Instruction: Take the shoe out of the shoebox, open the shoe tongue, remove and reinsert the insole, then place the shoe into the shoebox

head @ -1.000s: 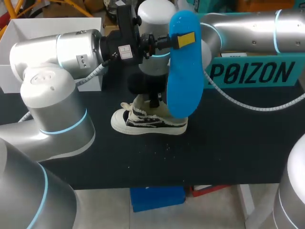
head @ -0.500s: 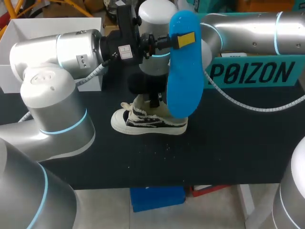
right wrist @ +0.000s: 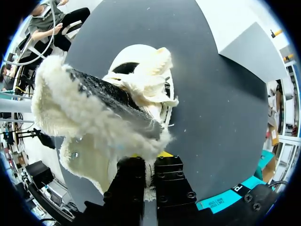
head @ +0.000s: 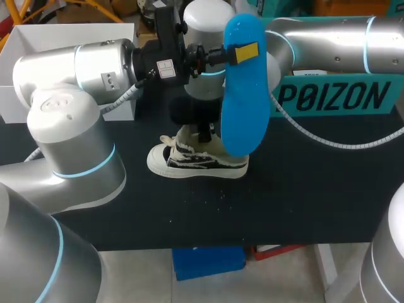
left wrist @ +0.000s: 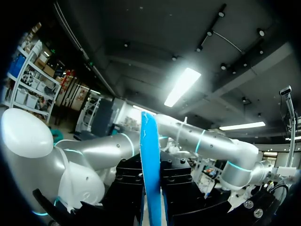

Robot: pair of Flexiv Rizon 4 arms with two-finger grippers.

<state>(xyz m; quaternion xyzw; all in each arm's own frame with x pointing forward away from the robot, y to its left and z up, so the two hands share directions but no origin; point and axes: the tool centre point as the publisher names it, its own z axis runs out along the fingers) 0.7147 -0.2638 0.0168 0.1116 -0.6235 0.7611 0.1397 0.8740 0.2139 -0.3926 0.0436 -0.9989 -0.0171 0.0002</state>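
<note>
My left gripper (head: 237, 53) holds a blue insole (head: 242, 101) upright above the table, its fingers shut on the upper part. In the left wrist view the insole (left wrist: 150, 155) stands edge-on between the fingers of that gripper (left wrist: 151, 188). Below it a white and black sneaker (head: 196, 161) with fleecy lining rests on the dark table. My right gripper (head: 203, 131) comes down into the shoe's opening. In the right wrist view this gripper (right wrist: 149, 172) is shut on the fleece-lined tongue (right wrist: 103, 113), pulled away from the shoe (right wrist: 141, 66).
An open white box (head: 38, 38) stands at the back left of the table (head: 303, 196). A teal box (head: 341, 95) stands at the back right, behind my right arm. The right and front parts of the table are bare.
</note>
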